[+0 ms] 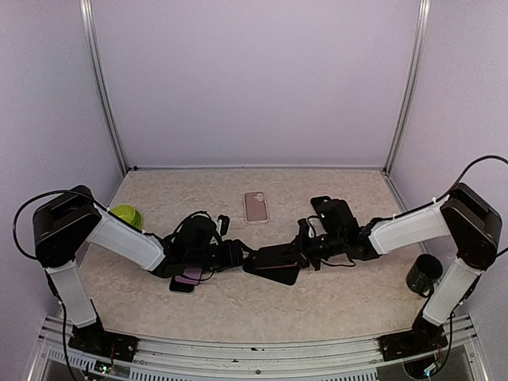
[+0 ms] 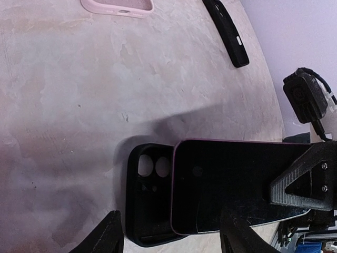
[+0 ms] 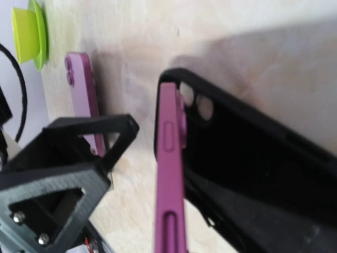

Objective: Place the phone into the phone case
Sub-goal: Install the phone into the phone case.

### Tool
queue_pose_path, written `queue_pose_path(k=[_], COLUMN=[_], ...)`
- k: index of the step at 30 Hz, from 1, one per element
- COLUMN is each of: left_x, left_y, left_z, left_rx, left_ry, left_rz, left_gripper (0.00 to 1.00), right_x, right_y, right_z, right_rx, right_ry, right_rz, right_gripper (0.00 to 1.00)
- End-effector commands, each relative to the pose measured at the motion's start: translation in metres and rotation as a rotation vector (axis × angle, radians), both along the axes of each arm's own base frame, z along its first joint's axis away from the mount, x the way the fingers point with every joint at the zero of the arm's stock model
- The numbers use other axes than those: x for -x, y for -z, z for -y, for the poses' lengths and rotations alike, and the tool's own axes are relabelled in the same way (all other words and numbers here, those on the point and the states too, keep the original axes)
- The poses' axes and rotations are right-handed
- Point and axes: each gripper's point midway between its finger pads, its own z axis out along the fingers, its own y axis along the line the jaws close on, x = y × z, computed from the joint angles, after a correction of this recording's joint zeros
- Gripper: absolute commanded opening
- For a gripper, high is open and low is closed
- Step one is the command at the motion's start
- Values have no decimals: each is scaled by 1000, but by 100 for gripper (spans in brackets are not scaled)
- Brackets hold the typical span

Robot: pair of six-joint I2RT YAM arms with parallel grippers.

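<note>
The phone (image 2: 237, 190) has a purple rim and a black screen. It lies tilted over the black phone case (image 2: 145, 197), whose camera holes show beyond its end. The pair sits at the table's middle (image 1: 274, 262). My left gripper (image 2: 171, 232) is open, one finger on each side of the case and phone end, touching neither. In the right wrist view the phone (image 3: 171, 174) is edge-on against the case (image 3: 253, 168). My right gripper (image 3: 189, 174) holds the phone. Its visible finger (image 3: 79, 168) presses on the phone; the other is hidden.
A second purple phone (image 1: 189, 277) lies under my left arm. A pink case (image 1: 255, 206) and a black case (image 1: 333, 211) lie further back. A green cup (image 1: 125, 215) stands at the left and a dark cup (image 1: 425, 274) at the right.
</note>
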Motion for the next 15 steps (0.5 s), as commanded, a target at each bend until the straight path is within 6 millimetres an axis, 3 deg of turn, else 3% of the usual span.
queue_pose_path(k=[1, 15], left_x=[7, 14], left_y=[3, 22], left_z=[4, 8], left_rx=[17, 12], left_ry=[21, 28], left_rz=[-6, -45], left_gripper=[61, 61], right_x=[-10, -5], right_y=[-14, 4], right_z=[-6, -12], right_rx=[-70, -83], right_ry=[-5, -38], right_rz=[31, -26], right_gripper=[0, 0])
